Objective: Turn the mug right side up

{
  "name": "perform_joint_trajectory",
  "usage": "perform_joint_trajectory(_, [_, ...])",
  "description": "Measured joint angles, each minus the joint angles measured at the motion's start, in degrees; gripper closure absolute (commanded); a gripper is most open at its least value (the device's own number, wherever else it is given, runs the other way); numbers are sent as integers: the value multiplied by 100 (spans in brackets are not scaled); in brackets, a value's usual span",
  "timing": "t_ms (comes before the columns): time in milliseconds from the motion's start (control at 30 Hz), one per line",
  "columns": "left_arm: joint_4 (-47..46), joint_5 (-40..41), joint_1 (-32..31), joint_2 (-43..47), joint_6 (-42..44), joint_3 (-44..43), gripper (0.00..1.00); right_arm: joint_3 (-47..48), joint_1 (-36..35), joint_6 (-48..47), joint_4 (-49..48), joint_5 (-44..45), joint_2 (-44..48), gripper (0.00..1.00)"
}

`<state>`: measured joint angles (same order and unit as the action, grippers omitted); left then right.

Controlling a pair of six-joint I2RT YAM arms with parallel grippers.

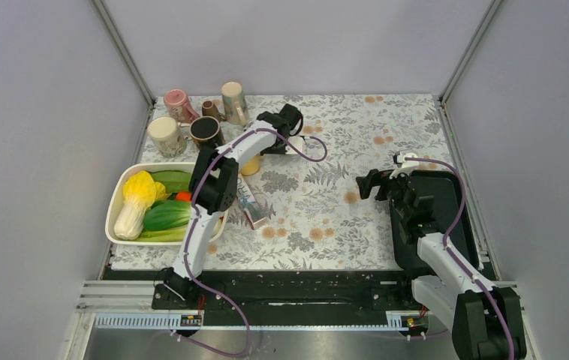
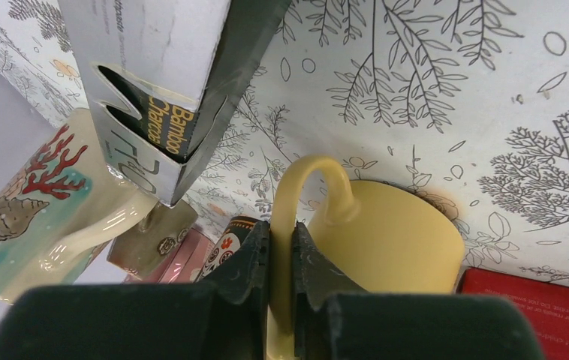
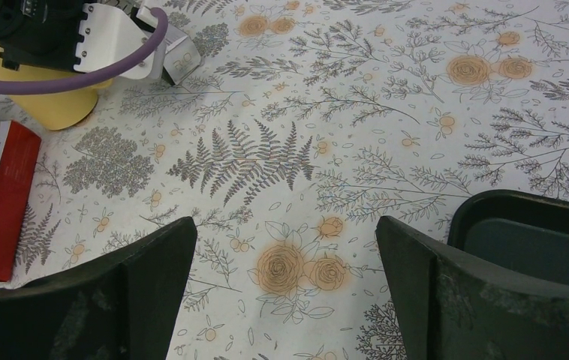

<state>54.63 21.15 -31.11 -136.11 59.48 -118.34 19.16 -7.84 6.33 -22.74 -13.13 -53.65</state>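
At the back left of the flowered surface, just in front of a huddle of other mugs and near the white tub of vegetables, we find the yellow mug with the left claw clamped on its handle, both black fingers pressed flat against the sides of the loop; a bamboo charcoal box lies close on one side and a red carton on the other; the right claw hangs with its jaws wide apart and nothing between them, well away across the cloth beside the black tray; from these views we cannot say for certain which end of the mug rests on the cloth, though the task has it mouth down

We judge the mug to be glazed ceramic: stiff, fairly heavy for its size, smooth enough to slip, and likely to chip if it is knocked or dropped; the handle is the natural hold, since it gives the fingers two parallel faces and lets a roll of the wrist carry the body over; the hold is narrow and off to one side, though, so we expect the weight of the body to try to swing under the fingers; a firm squeeze, a lift clear of the neighbouring boxes and mugs, and a slow turn look prudent
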Motion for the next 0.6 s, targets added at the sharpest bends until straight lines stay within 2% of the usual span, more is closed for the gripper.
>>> perform_joint_trajectory(233, [-424,-175,-28,459,-697,463,100,140,0,94,221,-249,2,0])
perform_joint_trajectory(333, [-841,-490,-33,1003,-1222,951,100,442,-7,256,509,-542,0,0])
perform_joint_trajectory(433, [-1266,-778,-35,1714,-1683,1473,100,686,-122,590,378,-896,-105,1])
perform_joint_trajectory(500, [-1532,-999,-42,2157,-2009,1746,100,815,-400,892,98,-1036,-424,1])
perform_joint_trajectory(600, [-1755,-1377,-44,2538,-2503,1888,100,1158,-909,1386,-256,-1331,-1381,1])
